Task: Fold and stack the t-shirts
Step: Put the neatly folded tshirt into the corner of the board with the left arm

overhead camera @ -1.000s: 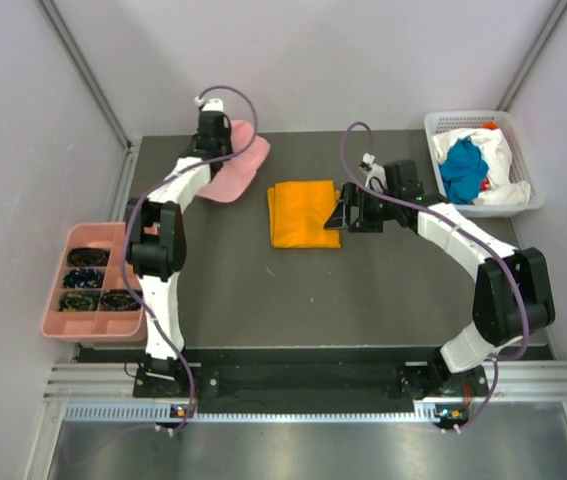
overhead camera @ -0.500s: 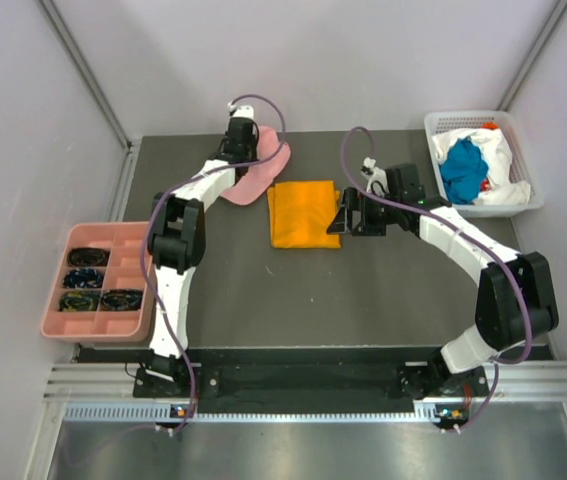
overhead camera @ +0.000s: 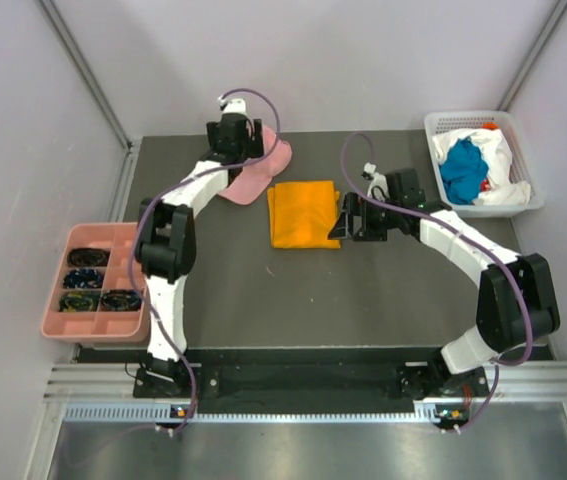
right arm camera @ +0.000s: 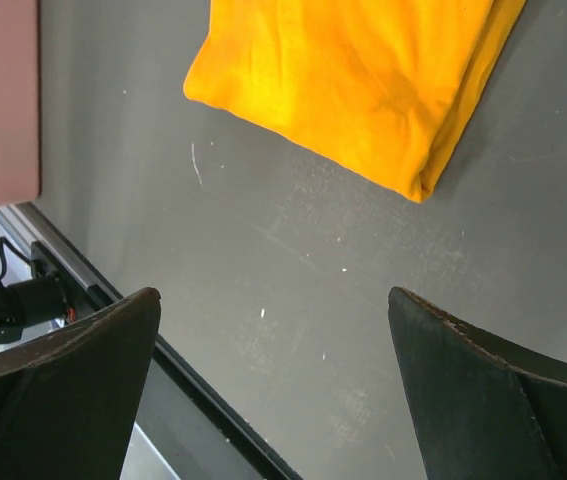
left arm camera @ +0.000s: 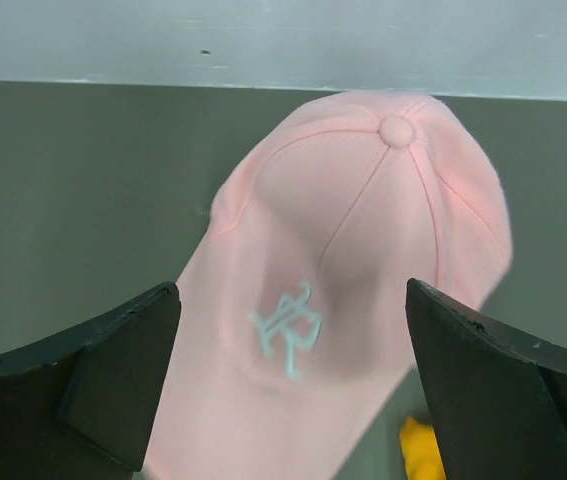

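Observation:
A folded bright orange-yellow t-shirt (overhead camera: 303, 213) lies flat at the middle of the table; its corner also fills the top of the right wrist view (right arm camera: 353, 80). My right gripper (overhead camera: 342, 222) stands open just off its right edge, above bare table (right arm camera: 273, 330). A teal-blue t-shirt (overhead camera: 461, 172) and a white one (overhead camera: 504, 158) lie crumpled in the basket. My left gripper (overhead camera: 240, 152) hangs open at the back of the table, its jaws spread wide over the pink cap (left arm camera: 353, 250) without gripping it (left arm camera: 293, 340).
The pink cap (overhead camera: 259, 172) with a pale logo lies just back-left of the orange shirt. A white mesh basket (overhead camera: 433, 122) sits at the back right. A pink compartment tray (overhead camera: 55, 325) stands at the left edge. The back wall is close behind the cap.
The left gripper carried the pink cap a little to the right, then opened and let it go. The right arm has hardly moved.

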Controlling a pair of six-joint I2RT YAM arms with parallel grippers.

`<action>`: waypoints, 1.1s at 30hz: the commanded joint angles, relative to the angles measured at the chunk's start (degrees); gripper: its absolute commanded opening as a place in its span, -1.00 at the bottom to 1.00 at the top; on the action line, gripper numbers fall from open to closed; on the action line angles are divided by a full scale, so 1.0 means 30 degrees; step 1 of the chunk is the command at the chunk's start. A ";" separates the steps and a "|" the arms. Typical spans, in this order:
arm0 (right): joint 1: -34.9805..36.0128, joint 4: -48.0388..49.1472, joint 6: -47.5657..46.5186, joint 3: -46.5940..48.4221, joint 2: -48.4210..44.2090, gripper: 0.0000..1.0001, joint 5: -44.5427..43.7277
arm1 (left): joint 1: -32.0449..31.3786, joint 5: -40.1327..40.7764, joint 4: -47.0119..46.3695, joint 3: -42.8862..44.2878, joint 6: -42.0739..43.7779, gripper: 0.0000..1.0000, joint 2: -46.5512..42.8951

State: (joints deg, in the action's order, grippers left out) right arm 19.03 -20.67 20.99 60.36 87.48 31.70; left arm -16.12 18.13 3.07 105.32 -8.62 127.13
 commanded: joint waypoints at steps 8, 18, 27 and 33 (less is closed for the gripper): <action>0.0279 0.0941 -0.0026 -0.0519 -0.0919 0.93 0.0244 | -0.0134 -0.2524 -0.0351 -0.8556 -0.3599 0.98 -1.1582; 0.0396 0.1732 0.0531 -0.0930 -0.0304 0.93 -0.0196 | -0.1979 -0.5310 -0.2631 -1.8395 -0.4887 0.98 -1.4485; 0.0952 0.1703 0.0736 -0.0871 0.0107 0.93 -0.0607 | -0.2069 -0.8380 -0.5589 -2.0191 -0.5823 0.98 -1.2819; 0.0982 0.1644 0.0708 -0.0813 0.0370 0.93 -0.0753 | -0.0405 -1.2681 -1.1377 -2.0984 -0.8781 0.98 -1.0037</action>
State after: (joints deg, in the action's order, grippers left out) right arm 21.39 -17.87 23.14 57.71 87.85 30.09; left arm -21.34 -8.73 -14.66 44.18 -27.90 92.27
